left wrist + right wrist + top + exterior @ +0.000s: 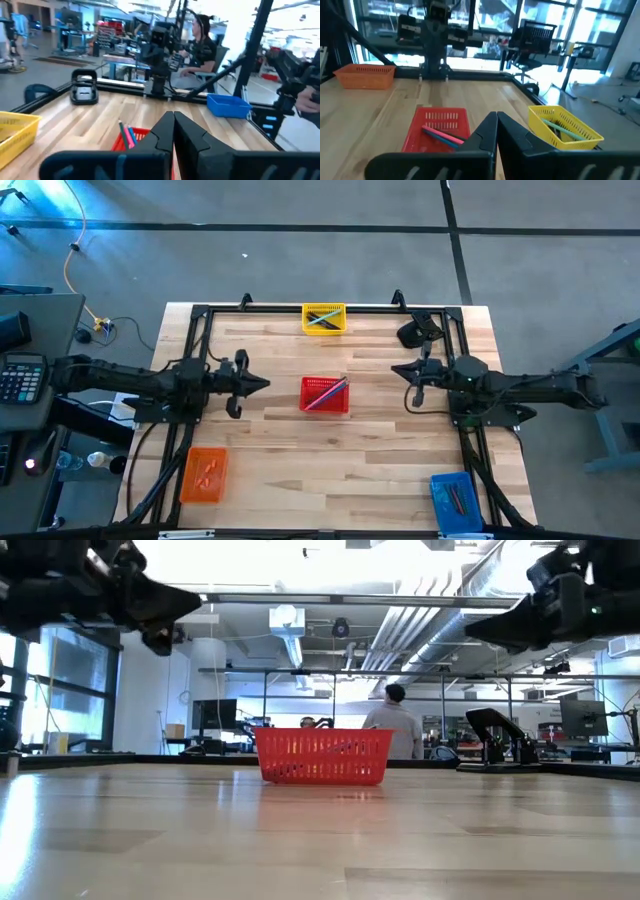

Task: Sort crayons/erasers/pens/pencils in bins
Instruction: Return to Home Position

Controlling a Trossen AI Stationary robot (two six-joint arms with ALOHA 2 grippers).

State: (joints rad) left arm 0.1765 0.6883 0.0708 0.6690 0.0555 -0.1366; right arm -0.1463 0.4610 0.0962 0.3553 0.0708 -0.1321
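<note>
Four bins stand on the wooden table. The yellow bin (323, 318) at the far edge holds a teal pencil and black pens (563, 127). The red bin (325, 394) in the middle holds pink and blue pencils (442, 134). The orange bin (203, 475) is at the near left. The blue bin (455, 500) at the near right holds a few thin sticks. My left gripper (262, 384) hangs shut above the table, left of the red bin and pointing level toward it. My right gripper (397, 369) hangs shut to that bin's right, also level. Neither holds anything.
A black device (418, 330) sits at the table's far right corner. Black frame rails (200, 310) run along the table's edges. Bare wood lies between the bins. In the low view, a person (395, 725) sits in the room beyond the table.
</note>
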